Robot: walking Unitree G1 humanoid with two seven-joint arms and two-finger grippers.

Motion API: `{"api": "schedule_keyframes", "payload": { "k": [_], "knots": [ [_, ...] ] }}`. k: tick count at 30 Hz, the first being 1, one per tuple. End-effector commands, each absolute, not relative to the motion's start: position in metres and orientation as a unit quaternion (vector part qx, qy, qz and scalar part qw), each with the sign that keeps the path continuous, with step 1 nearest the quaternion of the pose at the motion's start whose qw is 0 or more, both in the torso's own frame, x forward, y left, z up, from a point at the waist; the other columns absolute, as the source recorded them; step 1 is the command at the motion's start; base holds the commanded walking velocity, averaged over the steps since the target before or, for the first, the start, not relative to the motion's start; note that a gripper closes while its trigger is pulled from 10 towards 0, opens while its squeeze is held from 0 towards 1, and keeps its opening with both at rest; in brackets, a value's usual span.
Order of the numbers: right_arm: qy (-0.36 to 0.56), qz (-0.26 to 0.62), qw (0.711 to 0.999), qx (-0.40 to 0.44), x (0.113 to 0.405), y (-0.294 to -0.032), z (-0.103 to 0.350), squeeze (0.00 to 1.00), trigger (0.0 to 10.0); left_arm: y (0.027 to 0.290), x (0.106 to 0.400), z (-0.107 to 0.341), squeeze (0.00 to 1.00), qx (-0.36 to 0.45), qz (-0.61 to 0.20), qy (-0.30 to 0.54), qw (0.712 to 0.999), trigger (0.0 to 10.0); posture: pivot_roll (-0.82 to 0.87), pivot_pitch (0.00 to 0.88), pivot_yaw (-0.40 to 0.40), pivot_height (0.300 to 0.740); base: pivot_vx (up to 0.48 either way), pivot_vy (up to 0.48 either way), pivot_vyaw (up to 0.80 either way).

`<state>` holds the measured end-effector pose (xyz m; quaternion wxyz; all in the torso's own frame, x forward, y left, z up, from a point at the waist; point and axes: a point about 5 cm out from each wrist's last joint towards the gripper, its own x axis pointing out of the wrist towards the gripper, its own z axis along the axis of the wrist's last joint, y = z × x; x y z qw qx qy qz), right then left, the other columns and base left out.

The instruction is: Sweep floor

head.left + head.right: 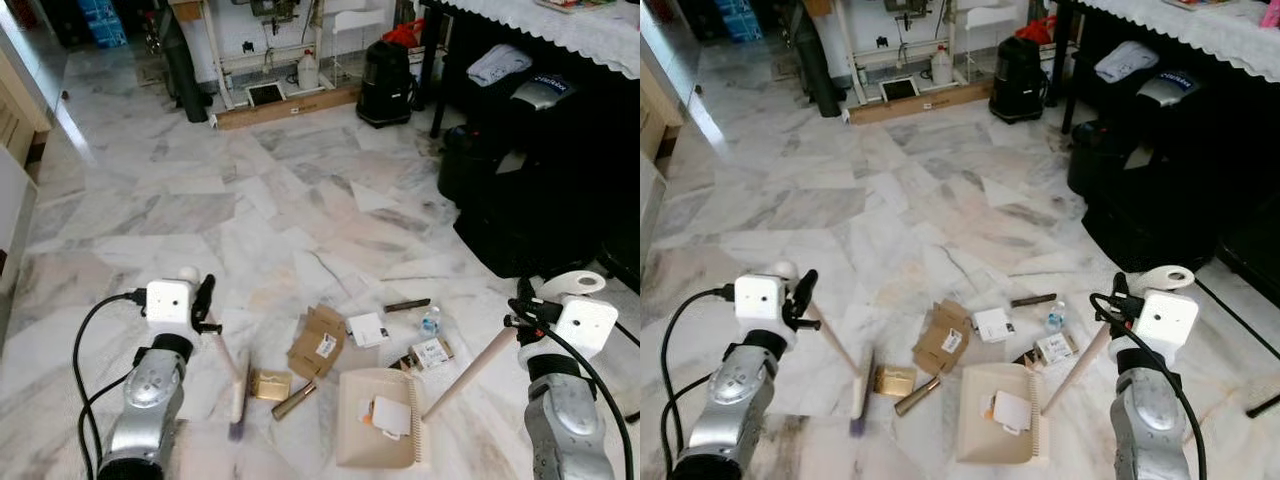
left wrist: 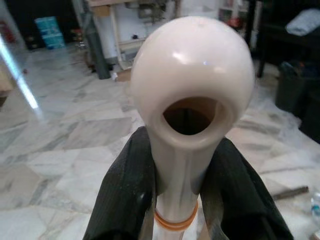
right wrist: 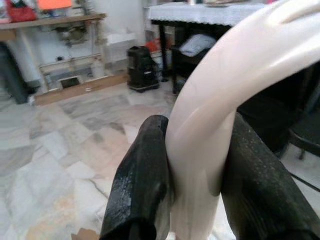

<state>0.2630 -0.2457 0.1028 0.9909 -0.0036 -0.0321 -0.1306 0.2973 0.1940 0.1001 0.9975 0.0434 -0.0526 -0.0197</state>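
Marble floor (image 1: pixel 200 200) with scattered litter. Left claw (image 1: pixel 205 300), fingers clamped on the cream handle of the brush (image 1: pixel 238 385), whose head rests on the floor just beside a small gold box (image 1: pixel 270 384). Right claw (image 1: pixel 524 308), fingers clamped on the long handle of the dustpan (image 1: pixel 375 430), which lies flat on the floor (a white card (image 1: pixel 392 414) sits in its tray). Near the dustpan's far edge: flattened cardboard (image 1: pixel 318 340), a white box (image 1: pixel 367 328), a small plastic bottle (image 1: pixel 430 321) and a dark stick (image 1: pixel 406 305). A black bin (image 1: pixel 386 82) stands well apart, far across the floor.
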Motion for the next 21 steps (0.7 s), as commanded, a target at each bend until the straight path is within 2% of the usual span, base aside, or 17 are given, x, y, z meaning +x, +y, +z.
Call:
{"api": "schedule_keyframes", "payload": {
  "k": [1,21],
  "knots": [
    [-0.073,-0.119,0.99,0.003,0.27,-0.242,0.124,0.0,10.0,0.199,0.3,0.111,0.0,0.051,-0.004,-0.068,0.996,10.0,-0.04,0.058,0.04,0.74,0.0,0.0,0.8],
    [-0.06,-0.113,0.992,0.021,0.272,-0.232,0.119,0.0,10.0,0.187,0.304,0.118,0.0,0.044,-0.002,-0.071,0.997,10.0,-0.03,0.078,0.045,0.74,0.0,0.0,0.8]
  ]
}}
